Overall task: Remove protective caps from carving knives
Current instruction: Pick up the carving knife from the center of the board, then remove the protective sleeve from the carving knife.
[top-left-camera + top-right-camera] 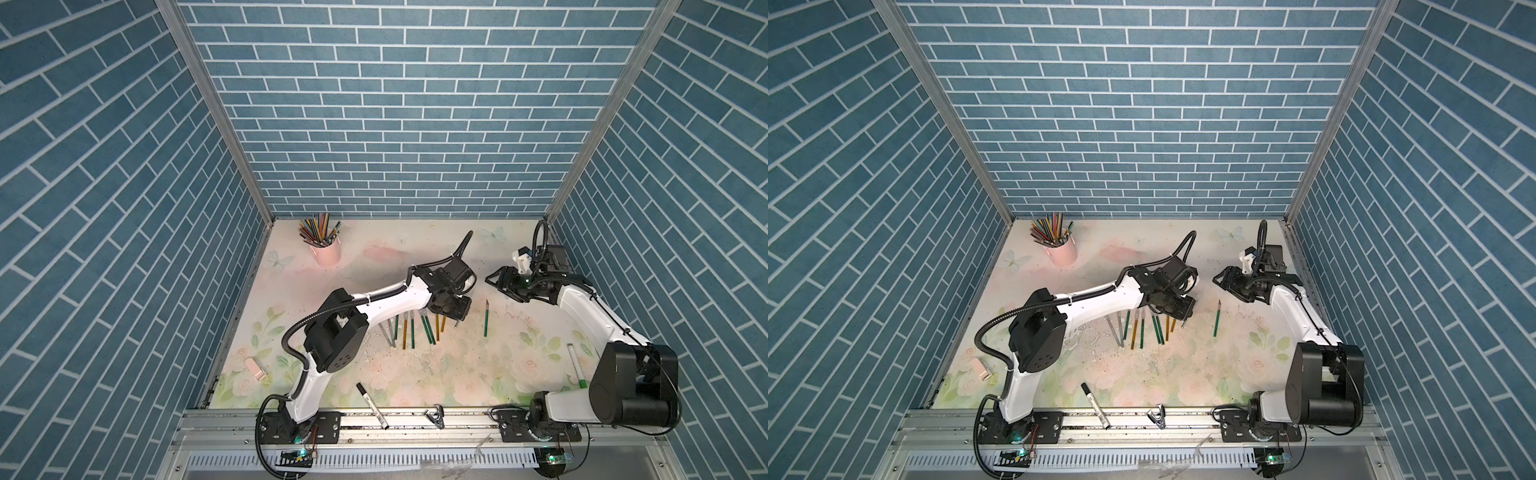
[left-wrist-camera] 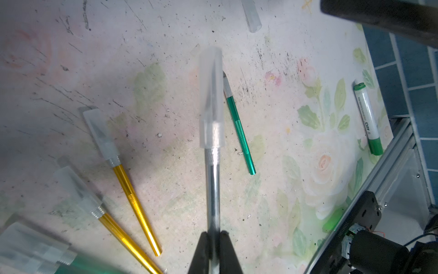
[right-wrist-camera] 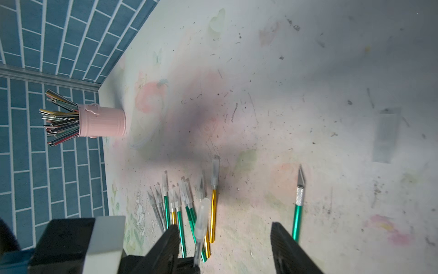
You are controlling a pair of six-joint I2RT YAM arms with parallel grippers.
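Mid-frame above the surface (image 2: 142, 35): gripping a capped silver carving knife (image 2: 212, 189) in left jaws, holding right jaws apart, empty.

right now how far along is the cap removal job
Done: one green knife lies apart with its blade bare, and a loose cap lies on the table near it.
In hand: the left claw grips a silver knife whose cap is on; the right claw is open and empty.
Left: the row of knives on the table, all capped where tips show.
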